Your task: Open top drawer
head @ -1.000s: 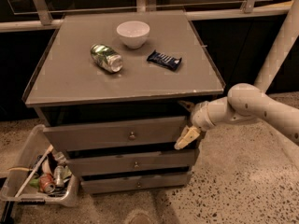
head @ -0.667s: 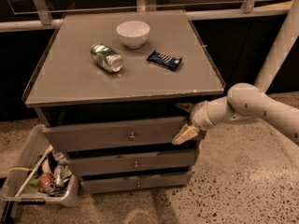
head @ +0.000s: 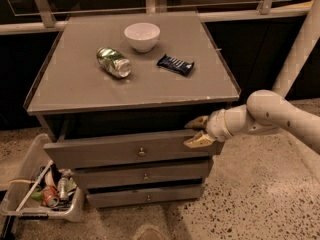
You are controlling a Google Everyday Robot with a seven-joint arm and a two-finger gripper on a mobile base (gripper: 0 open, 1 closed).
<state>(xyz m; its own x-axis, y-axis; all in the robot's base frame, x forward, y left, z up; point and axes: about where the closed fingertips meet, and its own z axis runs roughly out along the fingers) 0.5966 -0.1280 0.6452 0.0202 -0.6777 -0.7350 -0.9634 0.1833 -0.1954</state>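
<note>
The top drawer is the tallest grey front of the cabinet, with one small round knob at its centre. It stands a little way out from the cabinet, with a dark gap above its front panel. My gripper is at the drawer's upper right corner, coming in from the right. One finger lies behind the front panel's top edge and the other in front of it, closing on that edge.
On the cabinet top are a white bowl, a crushed green can and a dark snack bar. Two slimmer drawers sit below. A bin of trash stands on the floor at the left.
My two fingers have drawn closer together around the top drawer's right edge. The arm has shifted slightly right. The drawer front has come out a little.
</note>
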